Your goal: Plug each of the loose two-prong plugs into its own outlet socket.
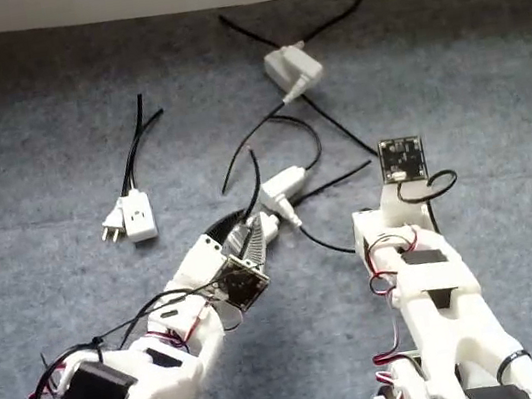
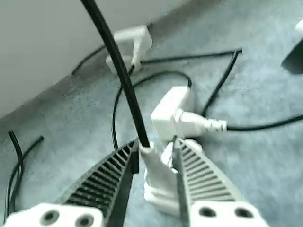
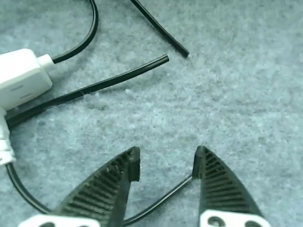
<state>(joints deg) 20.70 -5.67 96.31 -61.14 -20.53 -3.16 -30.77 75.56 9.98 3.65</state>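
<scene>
My left gripper (image 2: 156, 149) is opening around a white two-prong plug (image 2: 158, 182), and the plug's black cable (image 2: 118, 71) rises out from between the fingers. Just ahead of it on the carpet lies a white outlet socket (image 2: 171, 109) with its own cable. From above, that gripper (image 1: 254, 232) sits right beside this socket (image 1: 280, 188). My right gripper (image 3: 163, 165) hangs open over the carpet with a thin black cable (image 3: 156, 201) running under its gap. The same socket (image 3: 19, 78) lies off to one side of it.
A second plug (image 1: 111, 227) lies beside its socket (image 1: 139, 217) at the left of the grey carpet. A third white plug-and-socket pair (image 1: 291, 69) rests at the back by the wall. Loose black cables (image 1: 336, 128) cross the middle.
</scene>
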